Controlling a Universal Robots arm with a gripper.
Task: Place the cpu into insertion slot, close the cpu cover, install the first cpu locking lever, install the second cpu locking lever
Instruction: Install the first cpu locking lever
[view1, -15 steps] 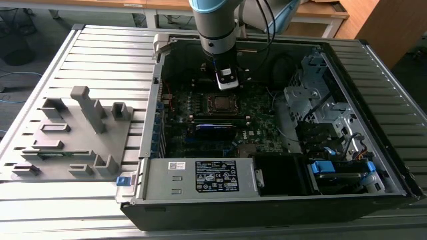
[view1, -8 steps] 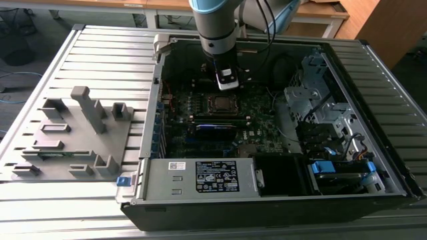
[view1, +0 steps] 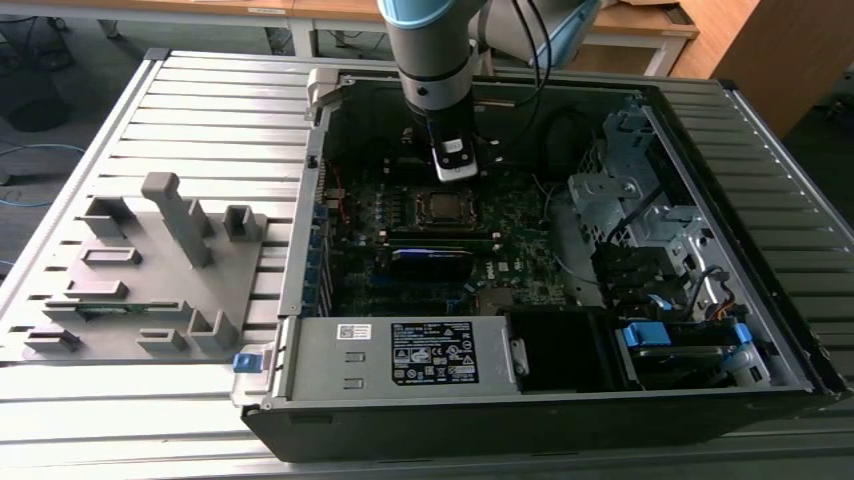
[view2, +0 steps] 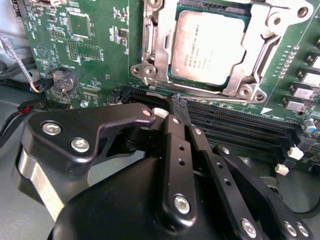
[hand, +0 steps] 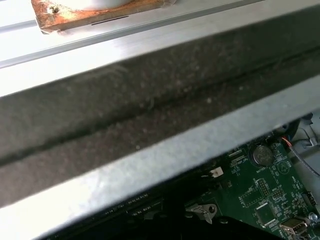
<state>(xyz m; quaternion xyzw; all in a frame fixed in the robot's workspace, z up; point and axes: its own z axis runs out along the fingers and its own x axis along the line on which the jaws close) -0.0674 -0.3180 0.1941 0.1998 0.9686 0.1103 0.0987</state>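
Tool: your tool (view2: 176, 107) has its two black fingers brought together at the tip, with nothing between them that I can see.
Tool position: it hangs inside the open computer case (view1: 767, 150) on the bench (view1: 214, 110). The tip is low over the motherboard (view2: 95, 50), just beside the socket edge that faces the long black memory slots (view2: 240, 125).
Cpu: the cpu (view2: 210, 47) lies flat in the insertion slot (view2: 244, 91), grey top up and square to the silver rim.
Cover: the cpu cover (view2: 161, 47) appears to lie down over the chip's edges, its cut-out framing the metal top (I judge it closed, though this angle does not prove it is fully seated).
Levers: you cannot tell from these views whether either locking lever is latched.
Step in hand: by my reading you are at the lever work, since the chip and cover look placed.
Doing it well: keep the joined fingertips as a single narrow pusher. Bear on the lever alone, press evenly, and keep the push in line with the frame's edge so that the cover stays flat.
Risk: a slip sideways would put the tip on the memory slots or on the small board parts (neither would take a hard knock well).
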